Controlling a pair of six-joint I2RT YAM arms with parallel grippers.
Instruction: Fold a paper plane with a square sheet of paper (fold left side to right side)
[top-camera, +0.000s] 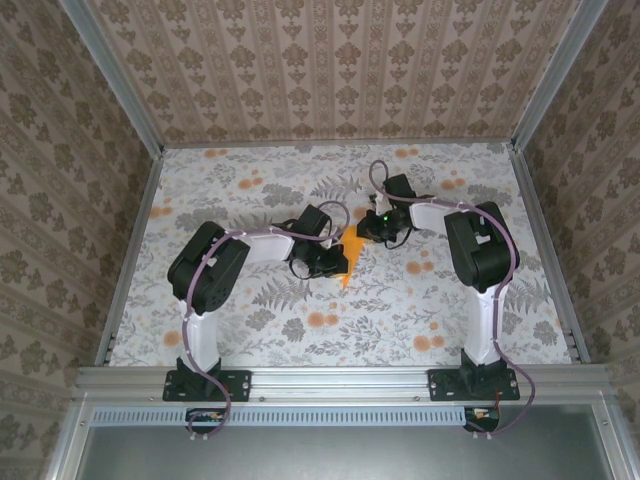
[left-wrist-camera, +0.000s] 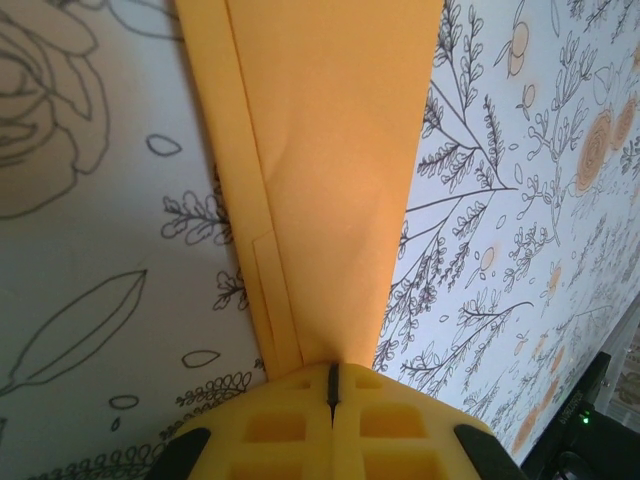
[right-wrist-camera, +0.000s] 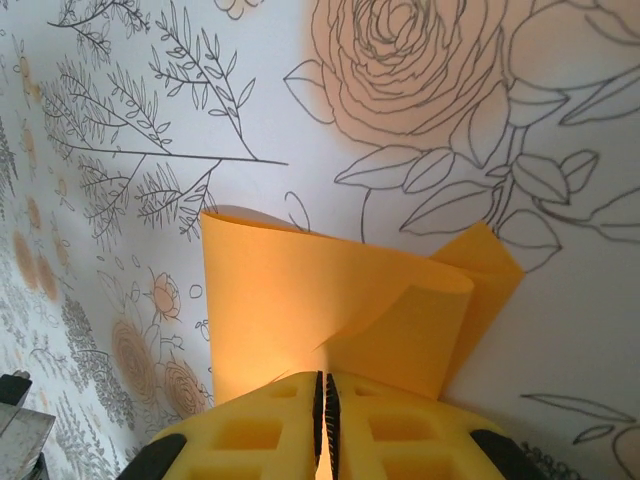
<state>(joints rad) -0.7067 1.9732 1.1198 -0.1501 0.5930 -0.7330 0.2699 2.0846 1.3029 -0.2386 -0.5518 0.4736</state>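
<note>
At opposite edges of the paper plane (top-camera: 348, 263), left claw (left-wrist-camera: 333, 378) and right claw (right-wrist-camera: 322, 388) sit far from walls (top-camera: 320, 60).

Floral-print tabletop (top-camera: 250, 330), damask-papered walls (top-camera: 330, 70), aluminium frame (top-camera: 340, 378).

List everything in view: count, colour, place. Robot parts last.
folded orange paper: one, bright orange, mid-table between the claws, one flap curled up
table cover: one, pale grey with leaf and orange flower print, under everything
walls: three, beige-brown floral pattern, left, back and right
frame rails: silver, along the table edges
left arm: one, black and white, base at near left edge
right arm: one, black and white, base at near right edge
left claw: one, yellow pads, shut on the paper's narrow end
right claw: one, yellow pads, slightly open at the paper's curled edge
</note>
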